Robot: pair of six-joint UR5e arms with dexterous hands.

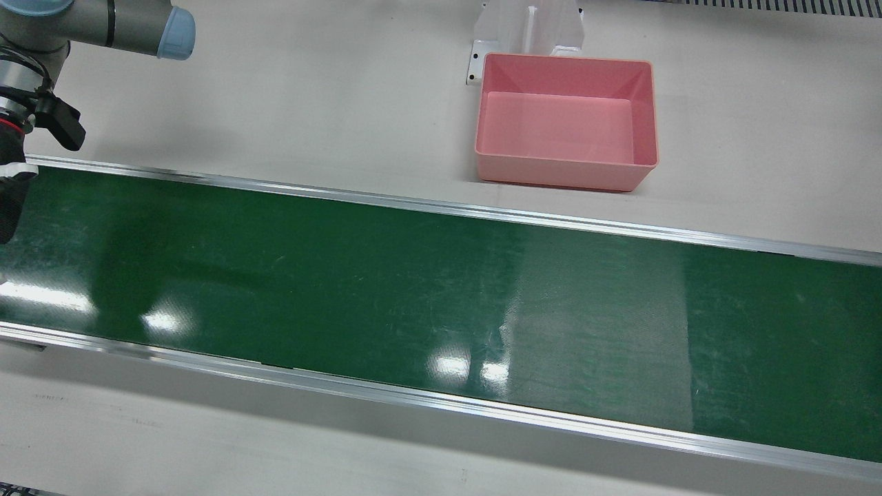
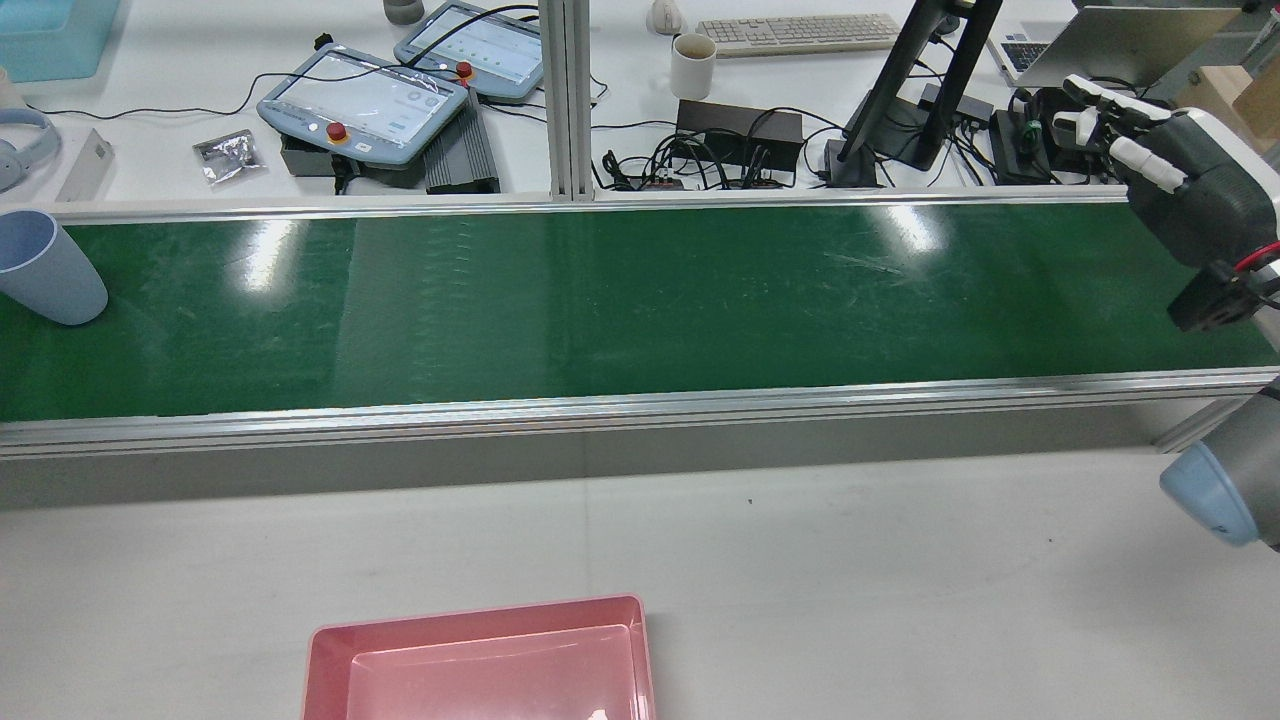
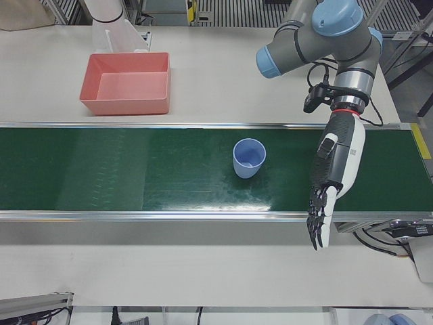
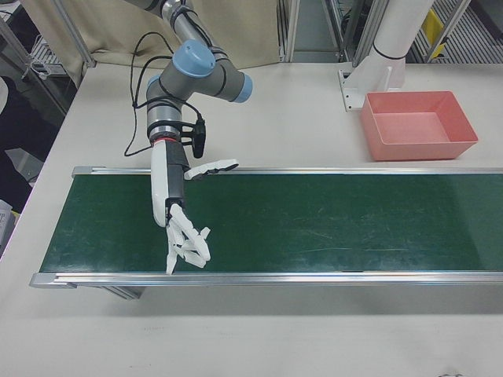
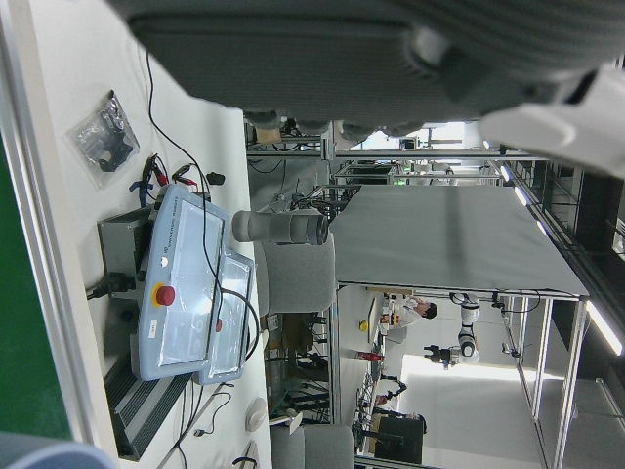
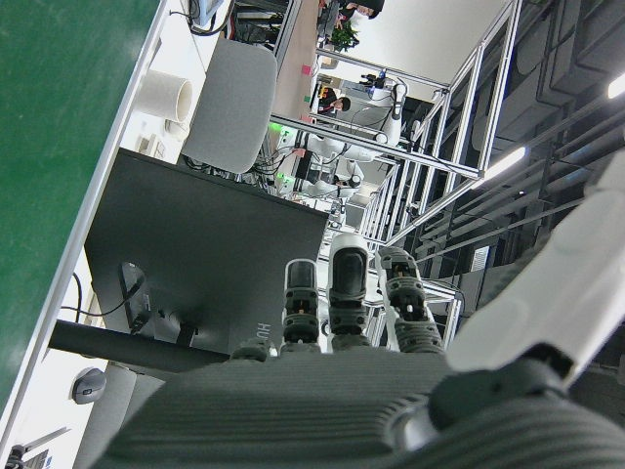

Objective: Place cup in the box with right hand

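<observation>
That blue cup [image 3: 249,158] looks light, stiff and a bit slippery, so the right hand [image 4: 182,228], fingers [image 4: 191,245] spread and empty, should wrap its sidewall mid-height.

A pale tabletop [image 1: 310,103] carried a green conveyor belt [image 2: 620,300] edged with aluminium rails, glare patches shining on it. Beyond it a white desk [image 2: 150,130] held two teach pendants [image 2: 365,100], a keyboard [image 2: 797,32], a mug [image 2: 692,65] and tangled cables [image 2: 690,160].
</observation>
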